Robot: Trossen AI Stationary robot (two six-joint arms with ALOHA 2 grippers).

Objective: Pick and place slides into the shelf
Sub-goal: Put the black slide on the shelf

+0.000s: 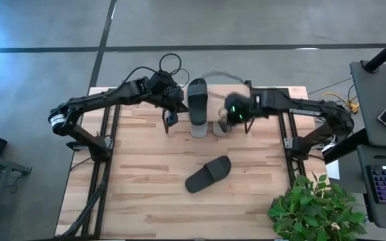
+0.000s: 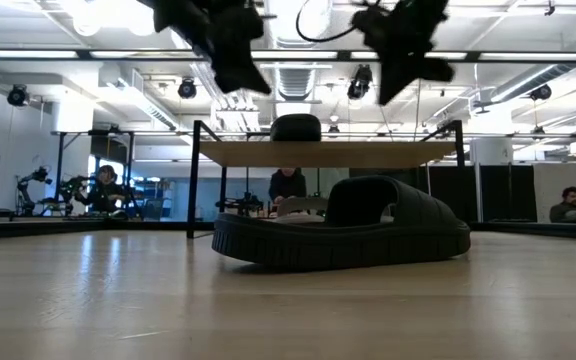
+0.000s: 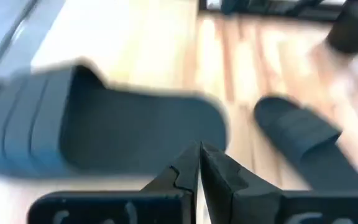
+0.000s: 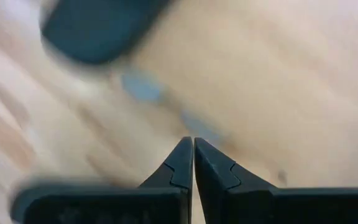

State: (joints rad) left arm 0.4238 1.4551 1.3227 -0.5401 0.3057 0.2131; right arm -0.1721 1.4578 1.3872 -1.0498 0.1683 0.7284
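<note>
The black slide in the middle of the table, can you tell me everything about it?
The black slide is an open-toe sandal with a wide arched strap and a thick ridged sole that looks rubbery. It lies flat and alone on the wooden table, angled diagonally, nearer the front than the shelf. Nothing touches it; neither pincer is near.

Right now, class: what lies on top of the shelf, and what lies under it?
On the shelf a black slide rests. Beneath it, two grey slides poke out; how far they reach under the board is hidden.
</note>
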